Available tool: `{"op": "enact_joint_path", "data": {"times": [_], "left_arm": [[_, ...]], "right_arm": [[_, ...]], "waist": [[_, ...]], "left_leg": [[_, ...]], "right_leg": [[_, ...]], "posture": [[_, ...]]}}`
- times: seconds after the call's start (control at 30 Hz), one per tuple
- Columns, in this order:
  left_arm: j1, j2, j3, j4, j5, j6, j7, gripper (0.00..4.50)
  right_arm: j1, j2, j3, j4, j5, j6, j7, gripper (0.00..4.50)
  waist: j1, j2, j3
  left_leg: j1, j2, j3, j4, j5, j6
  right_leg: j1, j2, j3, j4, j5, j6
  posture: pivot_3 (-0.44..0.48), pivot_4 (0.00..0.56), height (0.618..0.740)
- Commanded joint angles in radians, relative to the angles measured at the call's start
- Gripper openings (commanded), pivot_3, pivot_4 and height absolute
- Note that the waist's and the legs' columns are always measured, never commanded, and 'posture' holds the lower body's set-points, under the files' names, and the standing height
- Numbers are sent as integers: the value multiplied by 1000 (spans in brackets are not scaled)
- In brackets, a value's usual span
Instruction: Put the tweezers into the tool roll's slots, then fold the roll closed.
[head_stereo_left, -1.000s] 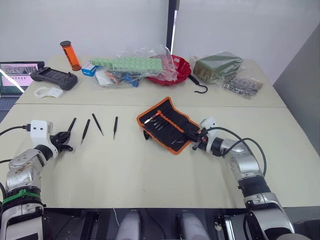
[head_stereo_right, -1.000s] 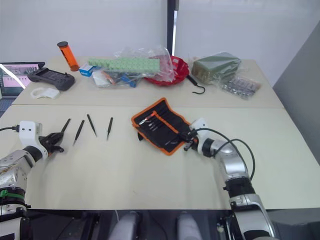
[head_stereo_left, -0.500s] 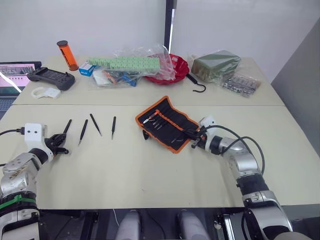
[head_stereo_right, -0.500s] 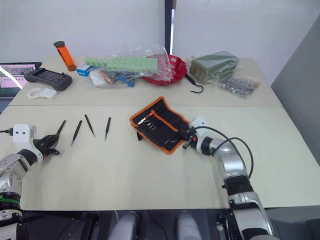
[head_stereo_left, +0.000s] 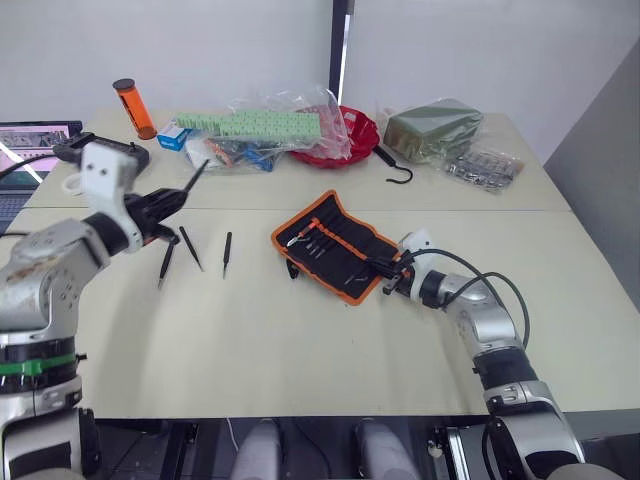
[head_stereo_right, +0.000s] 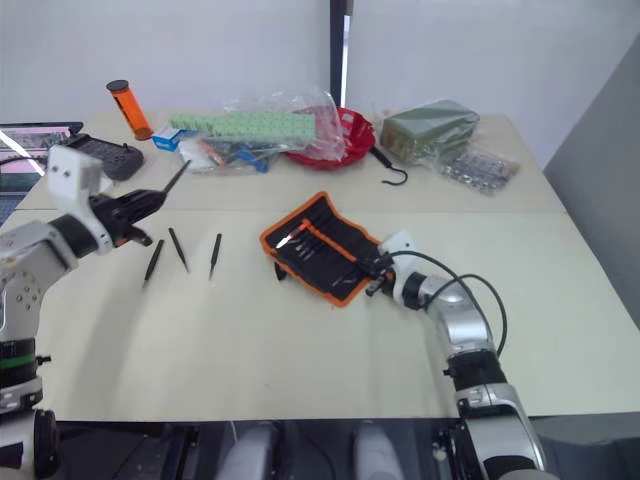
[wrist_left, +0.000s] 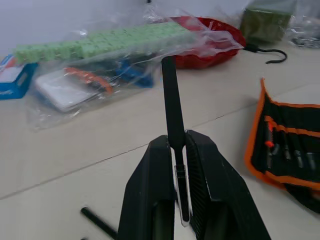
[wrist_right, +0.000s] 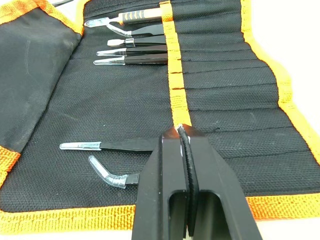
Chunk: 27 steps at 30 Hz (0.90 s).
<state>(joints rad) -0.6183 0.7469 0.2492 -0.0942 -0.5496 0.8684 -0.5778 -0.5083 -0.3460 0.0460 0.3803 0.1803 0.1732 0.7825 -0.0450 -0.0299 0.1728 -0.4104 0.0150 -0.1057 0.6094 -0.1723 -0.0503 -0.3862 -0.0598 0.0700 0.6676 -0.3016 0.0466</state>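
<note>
The tool roll (head_stereo_left: 335, 245), black with orange trim, lies open in the middle of the table. Its slots (wrist_right: 220, 75) hold several tools with clear tips. My right gripper (head_stereo_left: 386, 272) sits at the roll's near right edge, shut. My left gripper (head_stereo_left: 172, 199) is raised above the table's left side. It is shut on one black tweezers (wrist_left: 173, 100) that points up and toward the back. Three more tweezers (head_stereo_left: 192, 248) lie side by side on the table, left of the roll.
Along the back lie a red bowl (head_stereo_left: 358, 135), a black hook (head_stereo_left: 399, 173), a bag of green parts (head_stereo_left: 258, 126), a green pack (head_stereo_left: 432, 130), an orange tube (head_stereo_left: 134, 108), a controller (head_stereo_left: 105, 152) and a laptop (head_stereo_left: 28, 140).
My left gripper has closed on the leftmost tweezers and lifted it off the table, up and toward the back. The right gripper has stayed at the roll's edge.
</note>
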Motion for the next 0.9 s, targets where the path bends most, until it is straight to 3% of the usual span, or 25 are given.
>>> {"op": "enact_joint_path", "data": {"times": [0.03, 0.23, 0.4, 0.6, 0.9], "left_arm": [[-106, 0, -74, -59, -26, 125, 13, 26], [-279, -104, -239, -48, -13, 289, 38, 26], [-372, -120, -363, -7, -35, 481, -5, 26], [-394, -135, -536, 60, 46, 437, -53, 26], [-393, -258, -585, 225, 152, 353, -23, 26]], "right_arm": [[26, 6, 1, -35, 3, 14, -12, 0], [57, 14, -6, -76, 6, 26, -38, 0], [73, 16, -12, -101, 6, 29, -59, 0], [89, 21, -13, -125, 7, 35, -83, 0], [108, 21, -22, -147, 9, 38, -107, 0]], "waist": [[-1, 0, 0], [-1, 0, 0], [-4, 0, 0], [-1, 1, 0], [2, 1, 0]], "left_leg": [[0, 0, 0, 0, 0, 0], [1, 0, 0, 0, 0, 0], [1, -1, 0, 0, 0, 0], [1, -1, 0, 0, 0, 0], [0, -1, 0, 1, 0, 0]], "right_leg": [[0, 0, 0, 0, 0, 0], [0, 0, 0, 3, 0, 0], [-1, 0, 0, 4, 0, 0], [-1, 0, 1, 4, 0, 0], [-1, 0, 1, 4, 0, 0]], "posture": [[0, 150, 740], [0, 150, 740], [0, 150, 740], [0, 150, 740], [0, 150, 740]]}}
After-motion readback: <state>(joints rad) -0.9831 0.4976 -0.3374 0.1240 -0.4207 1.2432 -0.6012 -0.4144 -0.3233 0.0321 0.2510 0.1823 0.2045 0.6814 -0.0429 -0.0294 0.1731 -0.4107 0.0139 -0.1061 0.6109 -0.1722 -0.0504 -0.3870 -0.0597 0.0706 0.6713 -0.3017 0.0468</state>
